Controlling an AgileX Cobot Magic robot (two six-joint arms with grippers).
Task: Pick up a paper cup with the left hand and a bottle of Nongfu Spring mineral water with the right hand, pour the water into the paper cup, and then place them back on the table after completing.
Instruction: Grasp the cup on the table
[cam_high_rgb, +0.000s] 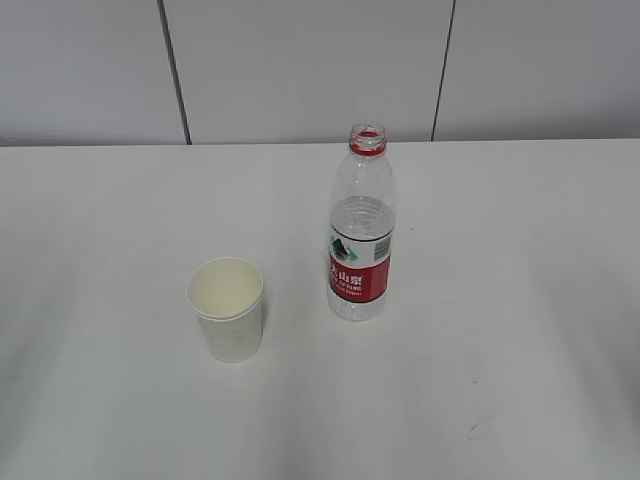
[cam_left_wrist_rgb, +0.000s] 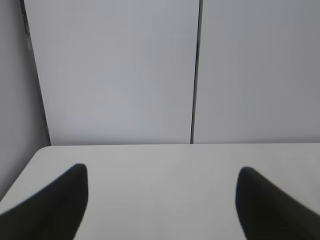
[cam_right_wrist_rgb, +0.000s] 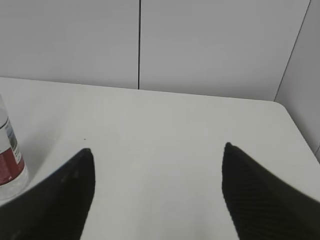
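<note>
A white paper cup (cam_high_rgb: 227, 308) stands upright on the white table (cam_high_rgb: 500, 300), left of centre. A clear plastic bottle (cam_high_rgb: 361, 227) with a red label and red neck ring, cap off, stands upright to the cup's right; clear water (cam_high_rgb: 362, 215) fills it to about the shoulder. Neither arm shows in the exterior view. My left gripper (cam_left_wrist_rgb: 162, 172) is open and empty over bare table. My right gripper (cam_right_wrist_rgb: 157, 152) is open and empty; the bottle (cam_right_wrist_rgb: 9, 160) shows at the left edge of its view, left of the left finger.
A grey panelled wall (cam_high_rgb: 300, 70) runs behind the table's far edge. The table's corners show in the left wrist view (cam_left_wrist_rgb: 42, 150) and in the right wrist view (cam_right_wrist_rgb: 280, 105).
</note>
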